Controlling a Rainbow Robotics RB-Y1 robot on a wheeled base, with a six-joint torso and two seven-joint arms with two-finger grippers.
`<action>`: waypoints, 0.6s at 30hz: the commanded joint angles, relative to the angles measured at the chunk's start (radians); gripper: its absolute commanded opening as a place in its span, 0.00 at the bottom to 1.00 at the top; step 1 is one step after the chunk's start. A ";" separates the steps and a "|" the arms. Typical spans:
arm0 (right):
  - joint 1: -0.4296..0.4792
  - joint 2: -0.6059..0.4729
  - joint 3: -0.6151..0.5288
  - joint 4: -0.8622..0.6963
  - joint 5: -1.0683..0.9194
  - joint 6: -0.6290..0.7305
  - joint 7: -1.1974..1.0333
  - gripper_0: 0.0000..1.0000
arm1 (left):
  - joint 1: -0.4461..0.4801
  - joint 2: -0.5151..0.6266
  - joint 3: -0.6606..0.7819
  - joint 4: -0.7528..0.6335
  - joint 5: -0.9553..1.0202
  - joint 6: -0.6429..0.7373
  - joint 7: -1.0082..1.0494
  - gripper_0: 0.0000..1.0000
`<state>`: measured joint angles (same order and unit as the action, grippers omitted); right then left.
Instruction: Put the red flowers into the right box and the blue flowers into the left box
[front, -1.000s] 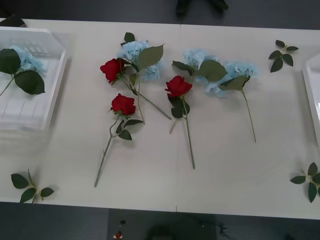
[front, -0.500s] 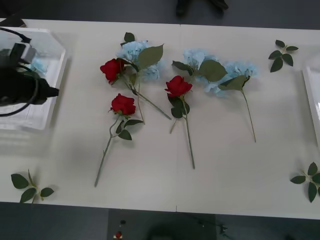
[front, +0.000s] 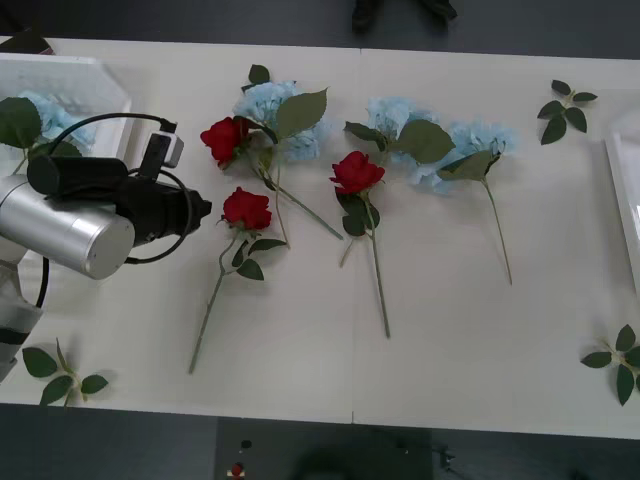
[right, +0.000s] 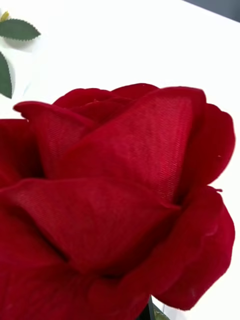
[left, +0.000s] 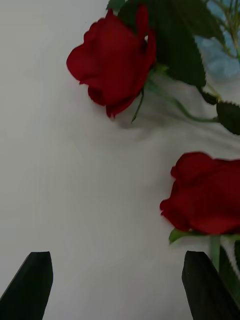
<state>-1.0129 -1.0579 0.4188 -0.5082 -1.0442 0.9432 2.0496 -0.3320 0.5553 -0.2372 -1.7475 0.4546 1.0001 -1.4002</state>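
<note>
Since a moment ago, left gripper (left: 117, 285) has swung from the left box (front: 100, 80) toward the red flowers (front: 246, 209), fingers wide apart; right gripper is closed.

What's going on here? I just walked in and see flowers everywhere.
The robot is sorting flowers. Its left tool, open, is reaching toward a red rose on the table. Three roses and three blue hydrangea clusters lie loose; one blue flower is already in the left box. The right wrist view shows a red rose close up.
</note>
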 joint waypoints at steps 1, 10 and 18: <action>-0.055 -0.011 0.069 -0.006 -0.013 0.011 -0.103 0.09 | -0.101 -0.043 0.024 0.054 -0.036 -0.040 0.194 0.75; -0.061 -0.010 0.083 -0.006 -0.027 0.011 -0.112 1.00 | -0.217 -0.094 0.013 0.212 -0.086 -0.081 0.403 0.75; -0.061 -0.010 0.083 -0.007 -0.131 0.063 -0.120 1.00 | -0.274 -0.094 -0.057 0.312 -0.112 -0.133 0.595 0.75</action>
<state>-1.0381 -1.0579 0.5019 -0.5083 -1.1361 0.9791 1.9367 -0.5655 0.4488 -0.2723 -1.4443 0.3564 0.8812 -0.8681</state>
